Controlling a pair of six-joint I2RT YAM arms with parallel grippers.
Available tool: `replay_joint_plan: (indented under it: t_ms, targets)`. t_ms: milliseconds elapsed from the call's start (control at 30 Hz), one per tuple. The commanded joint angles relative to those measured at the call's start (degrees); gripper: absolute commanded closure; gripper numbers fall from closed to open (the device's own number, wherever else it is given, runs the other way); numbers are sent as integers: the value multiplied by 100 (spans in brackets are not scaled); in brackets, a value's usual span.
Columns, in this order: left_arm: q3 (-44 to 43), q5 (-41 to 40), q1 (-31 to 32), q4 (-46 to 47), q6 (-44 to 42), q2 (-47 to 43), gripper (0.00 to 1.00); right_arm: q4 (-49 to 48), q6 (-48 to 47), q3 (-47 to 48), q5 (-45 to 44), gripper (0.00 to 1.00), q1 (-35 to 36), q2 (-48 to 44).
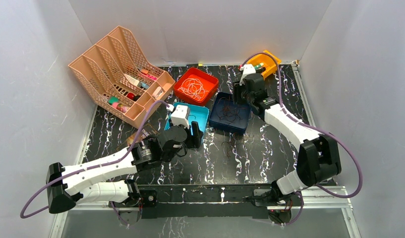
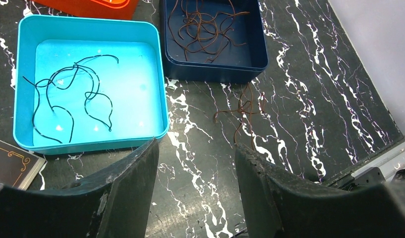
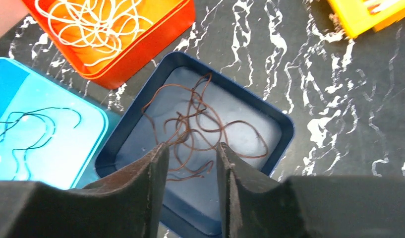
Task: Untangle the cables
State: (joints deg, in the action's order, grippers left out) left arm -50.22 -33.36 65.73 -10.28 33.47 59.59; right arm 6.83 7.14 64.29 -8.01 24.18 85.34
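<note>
On a black marbled table (image 1: 260,148), three trays sit side by side beyond two robot arms. The red tray (image 3: 155,44) holds a white cable (image 3: 91,20) in loose loops. The teal tray (image 2: 91,21) holds a black cable (image 2: 86,96) spread across its floor. The navy tray (image 3: 240,85) holds a tangle of brown cable (image 3: 195,121). One more brown strand (image 2: 245,111) lies on the bare table just in front of the navy tray.

The left gripper (image 2: 196,151) hangs above the table near the teal tray's front edge, jaws wide with nothing between them. The right gripper (image 3: 191,148) hovers over the navy tray, jaws parted, with brown loops showing in the gap. Whether any strand touches a finger cannot be told.

At far left, a pink file rack (image 1: 106,64) carries items too small to name. A yellow bin (image 1: 269,58) at far right is partly hidden by the right arm. A dark card (image 2: 12,163) beside the teal tray is cut off by the frame.
</note>
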Motion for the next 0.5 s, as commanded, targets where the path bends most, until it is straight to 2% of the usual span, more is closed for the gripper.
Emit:
replay_joint_plan:
  t_ms: [0, 133, 167, 267, 467]
  targets:
    - [-9, 63, -49, 72, 11, 39, 43, -277, 451, -148, 410, 56, 17, -80]
    - [-28, 137, -54, 33, -24, 102, 42, -64, 628, -62, 656, 59, 23, -32]
    - [-15, 248, -59, 40, -57, 176, 41, -26, 809, -301, 879, 54, 18, -330]
    - [-22, 542, -70, 99, -127, 316, 39, 198, 1001, -650, 939, 51, 14, -790]
    - [-130, 1308, -77, 651, -303, 859, 36, 701, 2039, -1684, 315, 47, 19, -2155]
